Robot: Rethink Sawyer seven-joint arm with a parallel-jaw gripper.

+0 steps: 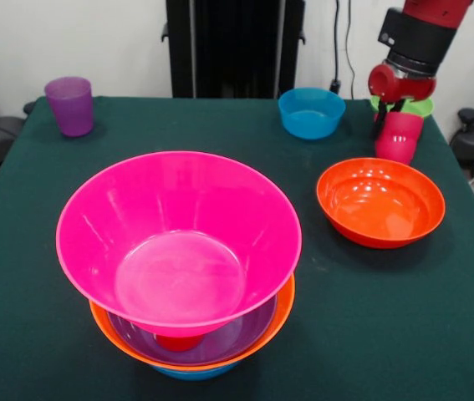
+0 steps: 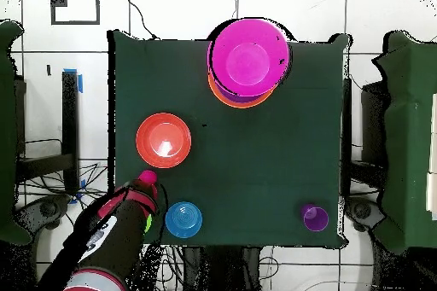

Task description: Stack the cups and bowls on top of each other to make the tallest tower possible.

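Clearly, the tower (image 1: pixel 178 276) sits at the table's (image 1: pixel 370 334) edge farthest from the robot, a little off its middle: a large pink bowl (image 1: pixel 178 238) rides highest, tilted slightly, propped on a red cup (image 1: pixel 178 341) that stands inside a purple bowl (image 1: pixel 237 334), which nests in an orange bowl (image 1: pixel 280 311) with a blue bowl (image 1: pixel 193 373) showing underneath as a thin rim. From overhead the pink bowl (image 2: pixel 248 57) hides nearly all of the pile, with only a crescent of the orange one (image 2: pixel 229 98) peeking out. A red-orange bowl (image 1: pixel 380 201) rests alone toward one side edge, roughly midway along it, well apart from the tower. Beside it, nearer the robot's corner, the gripper (image 1: pixel 394 117) reaches down over a pink-red cup (image 1: pixel 398 137) that stands upright just before a green bowl (image 1: pixel 416 106); dark fingers (image 1: pixel 379 119) lie against the cup's side, but I cannot tell from either view whether the jaws are closed on it or only around it. A smaller blue bowl (image 1: pixel 312 112) sits along the robot's edge, near the green one. A translucent purple cup (image 1: pixel 70 105) stands upright by itself at the other corner of the robot's edge, far from everything else.
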